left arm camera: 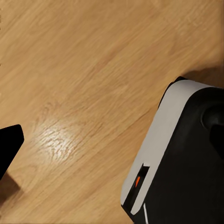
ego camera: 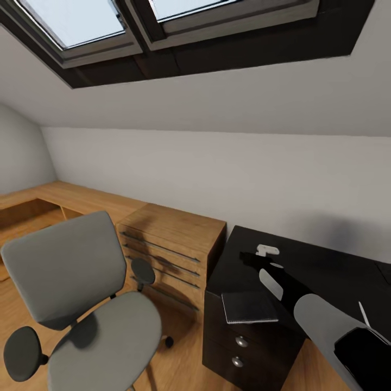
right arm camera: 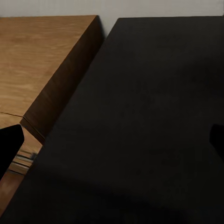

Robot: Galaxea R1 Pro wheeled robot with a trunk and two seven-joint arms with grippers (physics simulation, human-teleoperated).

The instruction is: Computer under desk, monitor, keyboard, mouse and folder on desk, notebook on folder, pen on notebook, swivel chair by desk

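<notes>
Right gripper point(ego camera: 260, 255) hovers over the desk point(ego camera: 326, 271), jaws apart, nothing between them. Left jaw state can't be told. Notebook point(ego camera: 248, 307) lies at the desk's near corner, swivel chair point(ego camera: 81, 304) beside it, seat bare. Next: descend square onto the notebook edge, slowly.

We are looking straight down on the light wood floor point(left arm camera: 84, 79), where a bright glare patch is shining. A black-and-white part of our own body point(left arm camera: 186, 158) is sitting over it, carrying a small orange mark. Two dark fingertips are showing at the edges.
</notes>
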